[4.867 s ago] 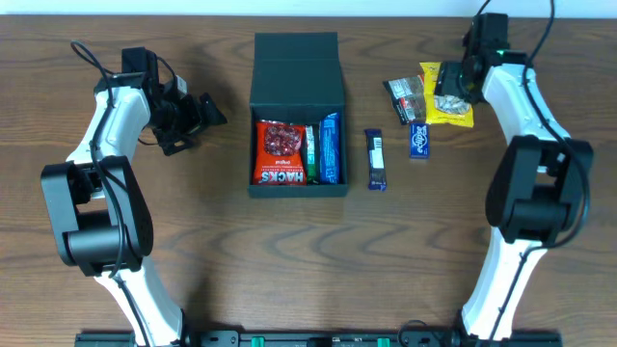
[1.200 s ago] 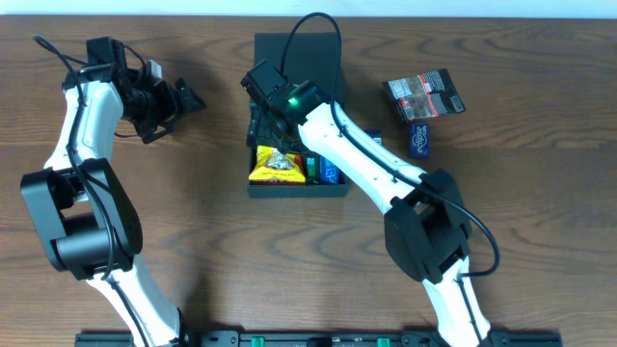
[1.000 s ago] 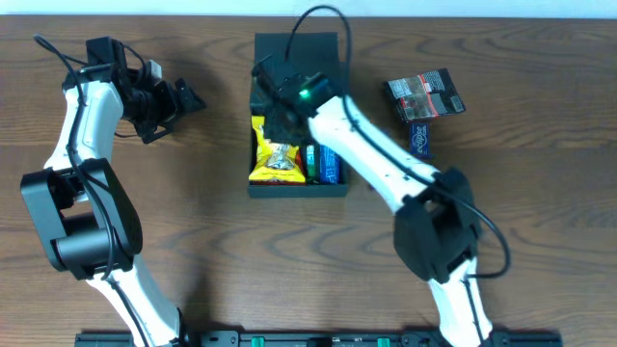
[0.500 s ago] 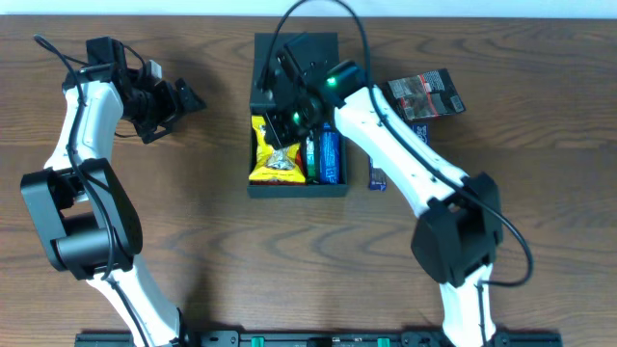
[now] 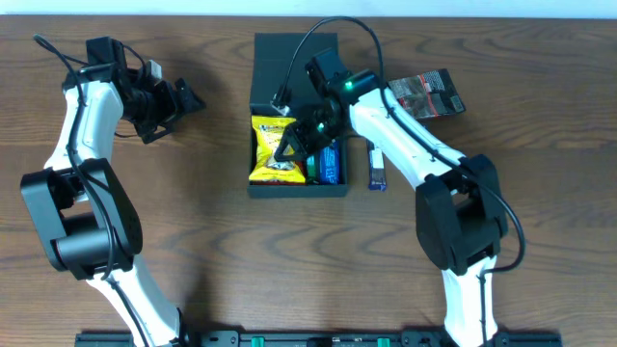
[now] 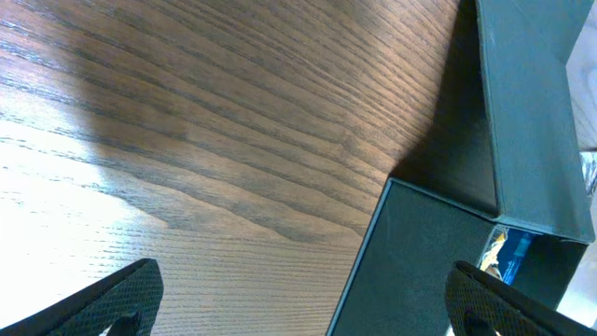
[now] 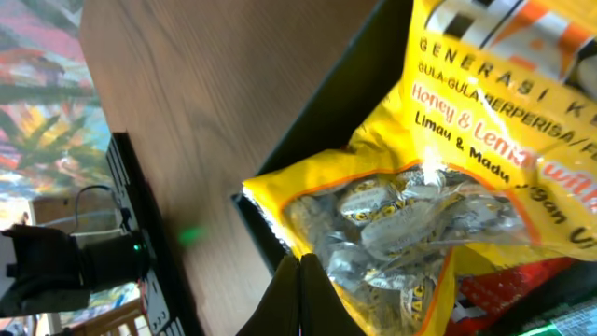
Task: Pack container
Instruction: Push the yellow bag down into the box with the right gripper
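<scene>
Right gripper [image 5: 286, 149] is pinched shut on nothing, fingertips together, hanging just over the yellow bag [image 5: 275, 159] that lies in the left half of the box [image 5: 253, 106]. The bag isn't held. Left gripper [image 5: 183, 96] sits off to the left on its own side, spread wide and empty, well apart from the box.

My read: that bag is placed and the job now is pressing it down into the box. I'd push straight down first, because the wrist view puts the fingertips [image 7: 300, 289] right by the crinkly edge of the bag [image 7: 438, 215], and a sideways drag could hook it. The bag's edge also looks like it rides up on the left wall, so a nudge down might help it sit flat. There's a dark packet [image 5: 424, 93] and a bar [image 5: 376, 173] out on the table [image 5: 193, 241], right of the box, so those look like what's left.

The box sits mid-table, mouth facing up, lid [image 5: 294, 58] flapped open at the far end. With the lid, its long axis runs near-to-far, hinge side away from the robot. A blue bar [image 5: 330, 164] inside lies along that same line.
</scene>
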Tool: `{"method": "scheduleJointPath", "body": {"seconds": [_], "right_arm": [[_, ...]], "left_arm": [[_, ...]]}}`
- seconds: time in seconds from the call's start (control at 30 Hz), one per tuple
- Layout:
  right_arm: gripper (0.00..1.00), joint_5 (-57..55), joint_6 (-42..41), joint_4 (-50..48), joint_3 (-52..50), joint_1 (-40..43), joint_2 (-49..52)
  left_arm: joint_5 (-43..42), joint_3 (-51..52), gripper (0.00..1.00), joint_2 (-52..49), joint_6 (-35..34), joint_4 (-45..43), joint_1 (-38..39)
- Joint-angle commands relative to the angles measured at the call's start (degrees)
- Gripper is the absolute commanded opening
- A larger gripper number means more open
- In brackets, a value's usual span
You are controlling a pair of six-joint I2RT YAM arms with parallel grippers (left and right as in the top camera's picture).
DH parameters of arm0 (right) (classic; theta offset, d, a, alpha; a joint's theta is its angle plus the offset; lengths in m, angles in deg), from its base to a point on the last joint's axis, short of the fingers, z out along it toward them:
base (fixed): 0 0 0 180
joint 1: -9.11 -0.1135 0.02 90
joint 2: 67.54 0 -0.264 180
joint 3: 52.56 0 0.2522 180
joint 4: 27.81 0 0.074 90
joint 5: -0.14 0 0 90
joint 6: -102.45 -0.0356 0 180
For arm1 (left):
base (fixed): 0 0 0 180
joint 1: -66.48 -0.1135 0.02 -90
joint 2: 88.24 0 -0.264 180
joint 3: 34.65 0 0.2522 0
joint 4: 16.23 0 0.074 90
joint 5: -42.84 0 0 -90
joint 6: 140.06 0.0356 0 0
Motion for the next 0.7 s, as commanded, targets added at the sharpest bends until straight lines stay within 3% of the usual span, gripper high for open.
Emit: {"method": "scheduleJointPath", "body": {"seconds": [0.0, 0.47, 0.67], "right_arm": [[0.01, 1.5, 0.5, -1.7, -2.3, -0.2, 1.5], [0.01, -3.8, -5.0, -6.4, -4.2, -0.4, 6.6], [0.01, -3.5, -4.5, -2.2, 2.3, -0.4, 6.4]], "left_arm": [[-0.2, -1.5, 0.98, 0.6, 0.2, 0.2, 0.1], [0.0, -1.5, 0.98, 0.6, 0.2, 0.2, 0.1], [0.0, -1.5, 0.98, 0.6, 0.2, 0.2, 0.1]]}}
